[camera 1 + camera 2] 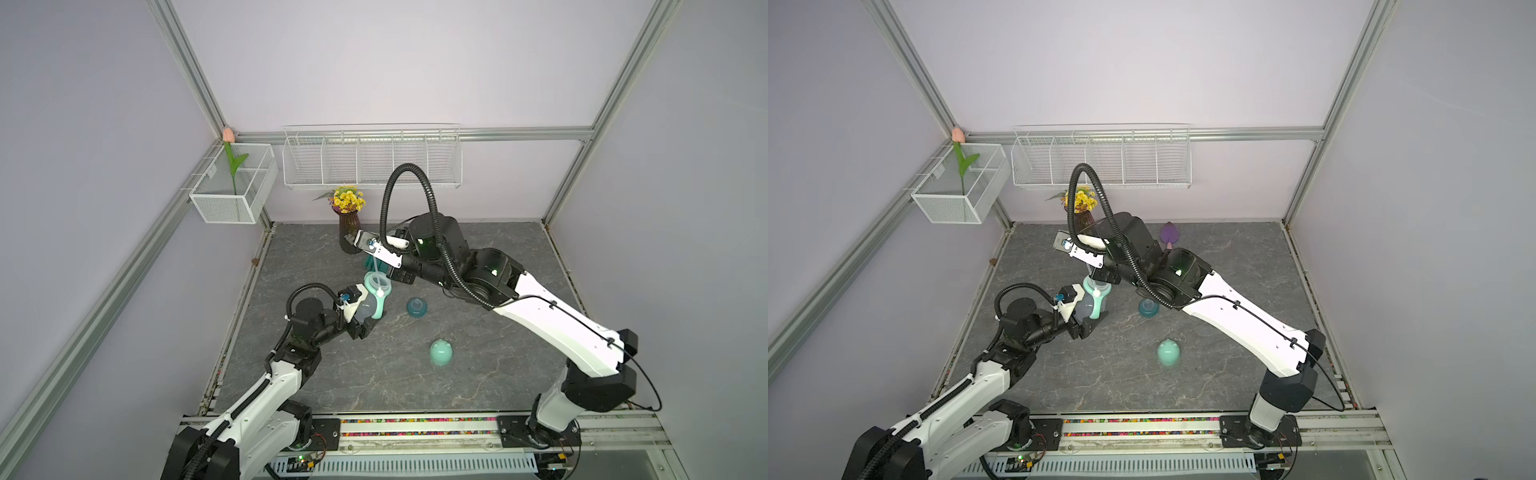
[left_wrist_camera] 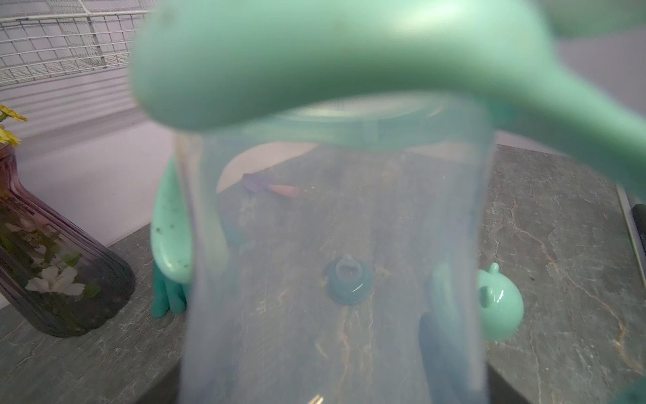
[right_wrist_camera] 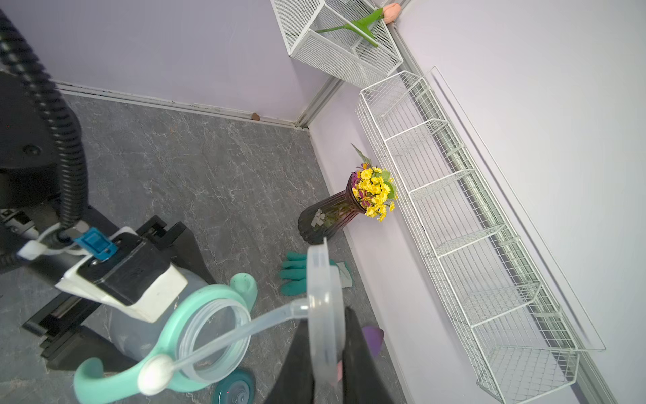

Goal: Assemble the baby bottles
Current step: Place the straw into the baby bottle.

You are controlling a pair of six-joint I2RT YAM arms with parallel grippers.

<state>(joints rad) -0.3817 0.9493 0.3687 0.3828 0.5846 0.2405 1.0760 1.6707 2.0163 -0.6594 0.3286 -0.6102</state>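
R fingers (image 3: 360, 370) pinch straw (image 3: 244, 332) disc; wt end by bottle (image 3: 126, 332) mouth

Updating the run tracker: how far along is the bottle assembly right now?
Done: the mint handle ring sits on the frosted body, which the left gripper holds.
In hand: the right gripper is shut on the straw by its top disc. The weighted tip is at the mouth's rim, not yet inside.
Left: seat the straw, then fit the teal nipple collar and mint dome cap, both loose on the table.
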